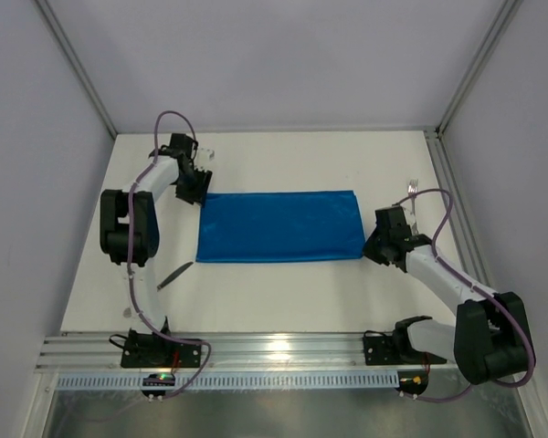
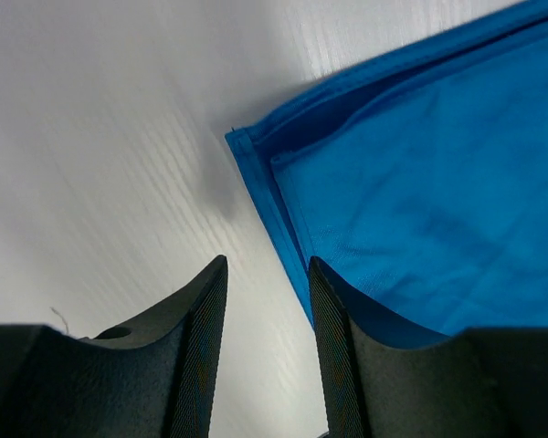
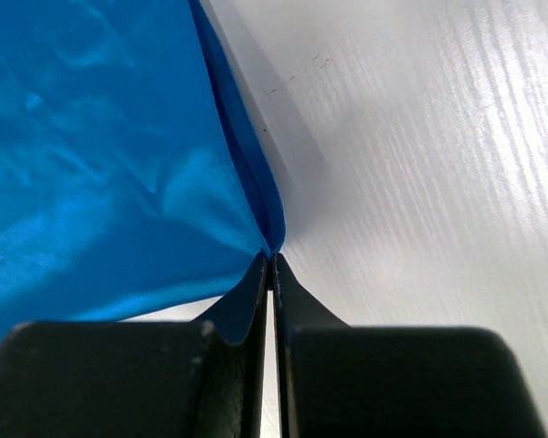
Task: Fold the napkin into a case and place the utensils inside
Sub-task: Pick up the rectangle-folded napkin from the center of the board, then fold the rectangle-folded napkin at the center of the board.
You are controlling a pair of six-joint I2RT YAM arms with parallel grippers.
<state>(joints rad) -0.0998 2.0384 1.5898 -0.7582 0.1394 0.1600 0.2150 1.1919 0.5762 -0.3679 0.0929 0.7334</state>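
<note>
Left gripper (image 2: pixel 267 265): jaws apart with bare table (image 2: pixel 119 137) and a little of the cloth's edge between them, at the 10 o'clock corner of the napkin (image 2: pixel 420 201).
Knife (image 1: pixel 175 276): dark grey, lying loose at the napkin's 8 o'clock.
Napkin: folded into a long, layered rectangle, flat at table centre.
Right gripper (image 3: pixel 271 260): jaws together, clamped on the napkin's 4 o'clock corner.
Step advice: probably another fold. The left gripper should take every layer at its corner before any lift, and both ends should then travel level.
Not verifiable: the fork (image 1: pixel 412 190) at 2 o'clock is too small to inspect. The layers in the right pinch cannot be counted.
</note>
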